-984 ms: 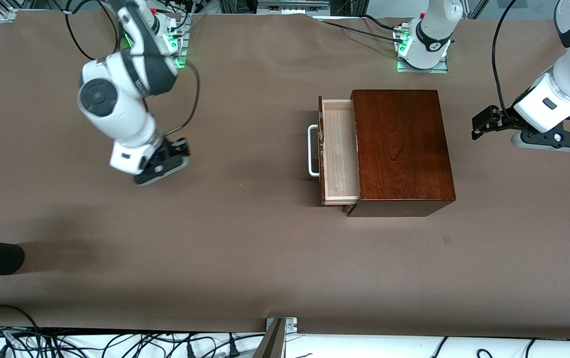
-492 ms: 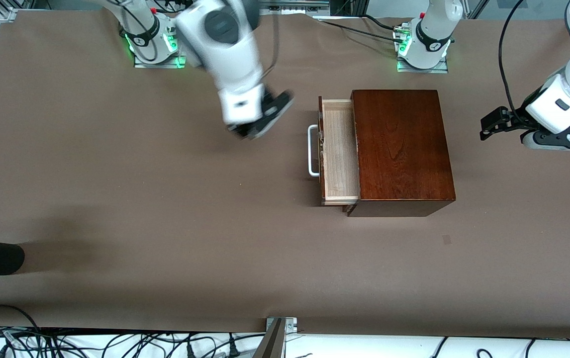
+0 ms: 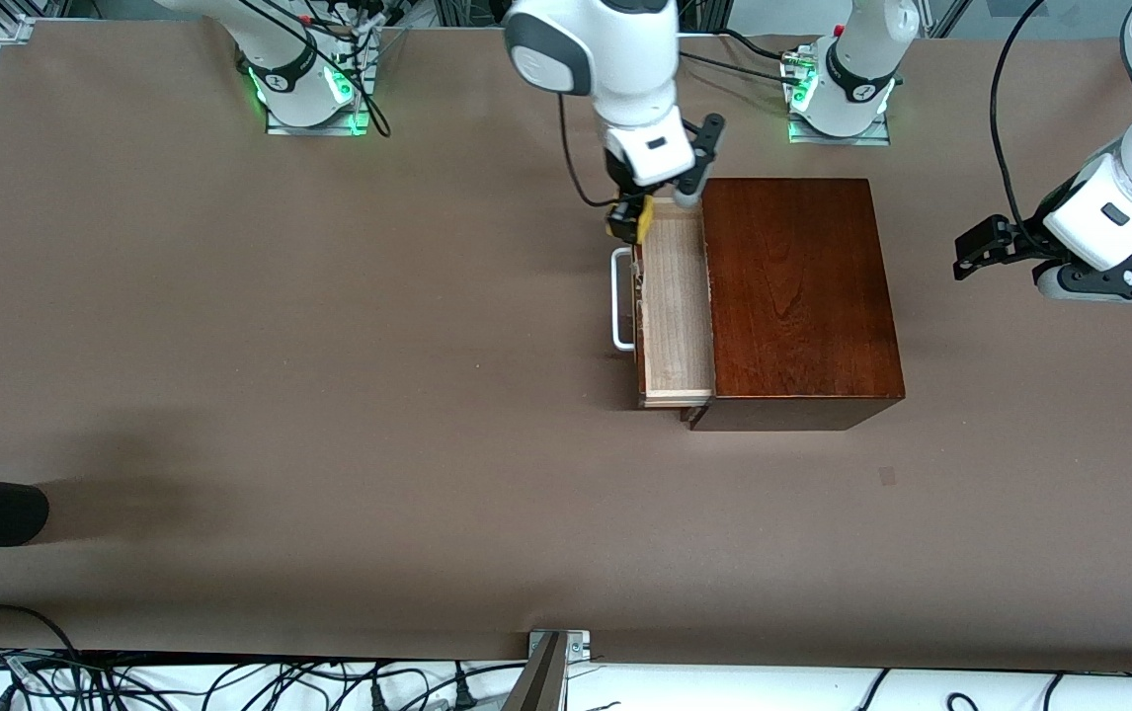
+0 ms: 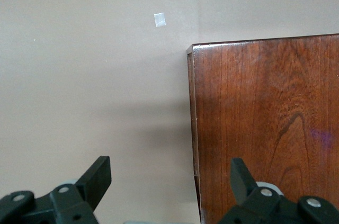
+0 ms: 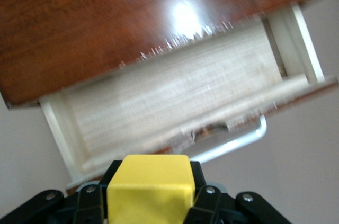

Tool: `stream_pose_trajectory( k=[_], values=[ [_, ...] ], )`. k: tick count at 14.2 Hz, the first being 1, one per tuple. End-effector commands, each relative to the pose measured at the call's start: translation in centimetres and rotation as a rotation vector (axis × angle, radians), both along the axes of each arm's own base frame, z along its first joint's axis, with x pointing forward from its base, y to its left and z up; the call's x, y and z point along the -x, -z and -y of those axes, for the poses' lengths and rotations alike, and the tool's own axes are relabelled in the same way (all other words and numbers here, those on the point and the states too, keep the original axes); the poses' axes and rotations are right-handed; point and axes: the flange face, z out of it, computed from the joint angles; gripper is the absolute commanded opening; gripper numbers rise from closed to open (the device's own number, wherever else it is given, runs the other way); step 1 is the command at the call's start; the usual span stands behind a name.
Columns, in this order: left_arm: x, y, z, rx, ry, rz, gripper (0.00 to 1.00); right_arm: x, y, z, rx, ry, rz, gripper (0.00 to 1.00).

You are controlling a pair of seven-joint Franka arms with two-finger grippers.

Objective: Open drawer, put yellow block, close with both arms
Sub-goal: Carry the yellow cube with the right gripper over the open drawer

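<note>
Drawer point(image 3: 673, 306) stands pulled out of the wooden box point(image 3: 795, 296) at centre frame, its pale inside showing. Above its upper corner the right gripper point(image 3: 631, 219) hangs, clamped on the yellow block point(image 3: 631, 221). At the frame's right edge the left gripper point(image 3: 971, 249) waits over bare table point(image 3: 329, 395), fingers spread wide.

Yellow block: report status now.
Right gripper shut on yellow block, over open drawer. Left gripper open, waiting beside wooden box. Nothing in the way.
</note>
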Motion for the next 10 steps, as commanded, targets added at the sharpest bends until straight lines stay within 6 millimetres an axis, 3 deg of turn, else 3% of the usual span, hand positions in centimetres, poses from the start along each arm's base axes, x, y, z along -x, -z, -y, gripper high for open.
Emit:
stream_pose_trajectory(
  k=[1, 6, 10],
  values=[
    [0.2, -0.2, 0.0, 0.020, 0.008, 0.006, 1.00, -0.5, 0.6, -2.6, 0.013, -0.130, 0.032, 0.00],
    [0.2, -0.1, -0.1, 0.019, 0.016, 0.004, 1.00, 1.0, 1.3, -3.8, 0.042, -0.281, 0.059, 0.00],
    [0.3, -0.3, 0.9, 0.020, 0.031, 0.008, 1.00, 2.0, 5.2, -4.9, 0.097, -0.319, 0.070, 0.00]
  ],
)
